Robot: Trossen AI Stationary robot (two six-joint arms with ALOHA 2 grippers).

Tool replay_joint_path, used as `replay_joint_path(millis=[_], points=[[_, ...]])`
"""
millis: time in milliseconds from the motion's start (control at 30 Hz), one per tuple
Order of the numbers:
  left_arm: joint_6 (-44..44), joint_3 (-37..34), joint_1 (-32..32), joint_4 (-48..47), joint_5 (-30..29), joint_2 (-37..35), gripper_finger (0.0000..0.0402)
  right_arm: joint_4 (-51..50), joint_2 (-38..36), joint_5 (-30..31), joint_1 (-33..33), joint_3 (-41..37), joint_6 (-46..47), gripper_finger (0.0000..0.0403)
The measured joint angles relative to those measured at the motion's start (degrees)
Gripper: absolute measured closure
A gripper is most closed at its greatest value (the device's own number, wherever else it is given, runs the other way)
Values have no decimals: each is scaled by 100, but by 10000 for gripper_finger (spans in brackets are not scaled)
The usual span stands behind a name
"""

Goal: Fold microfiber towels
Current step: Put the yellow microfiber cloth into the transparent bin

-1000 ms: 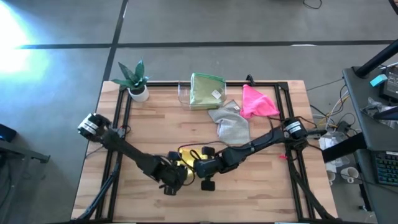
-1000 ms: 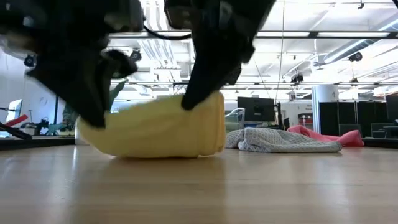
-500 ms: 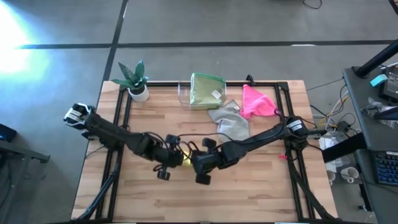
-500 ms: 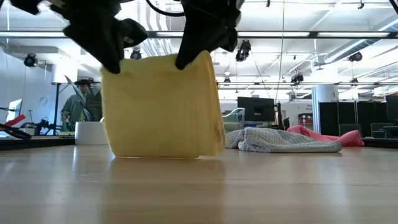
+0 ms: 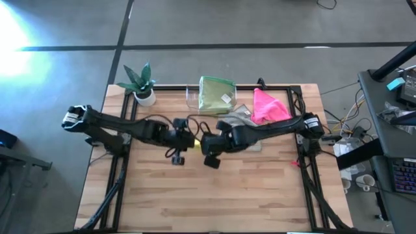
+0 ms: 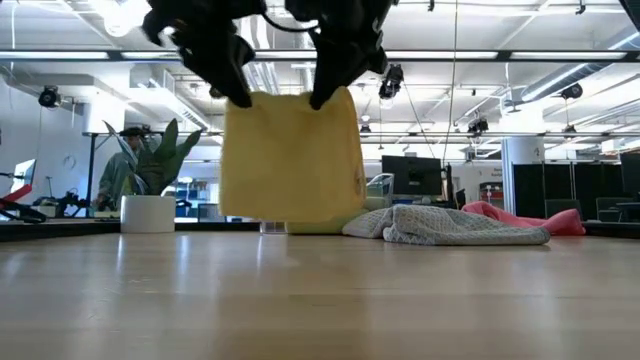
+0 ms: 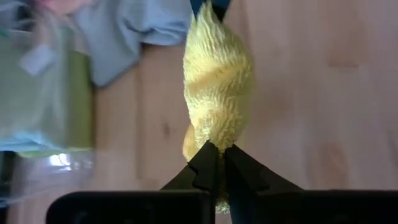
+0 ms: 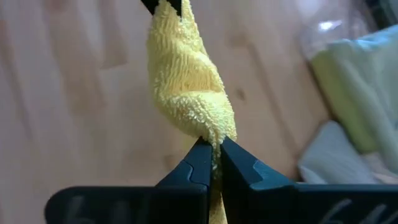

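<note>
Wooden table [image 5: 162, 195] bore a grey towel [image 5: 244, 133], a pink towel [image 5: 268, 108] and a clear tray [image 5: 192, 99] of green towels [image 5: 216, 95]. Left gripper [image 7: 216, 163] and right gripper [image 8: 210, 152] were each clamped on an upper corner of the yellow towel [image 6: 290, 155], which hung clear above the tabletop.

Both dark six-joint arms reach inward over the table's middle, wrists nearly meeting. The left gripper [image 5: 185, 138] and the right gripper [image 5: 200, 141] face each other, each with fingers pinched tight on a raised corner of cloth, held well above the tabletop
</note>
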Motion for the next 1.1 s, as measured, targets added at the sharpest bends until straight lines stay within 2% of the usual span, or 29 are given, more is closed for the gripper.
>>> replay_joint_path(millis=[333, 533, 800, 1100], points=[[259, 74, 1232, 697, -10, 17, 400, -244, -314, -15, -1099, -3, -474, 394], [652, 87, 2119, 1543, -9, 151, 400, -243, -409, -85, -1908, -3, -788, 394], [916, 192, 2932, 2402, 59, 855, 400, -12, -393, -369, -2959, -36, -1541, 394], [1239, 895, 3400, 2715, 54, 1750, 400, 475, -129, -1203, -4013, -156, -2275, 394]])
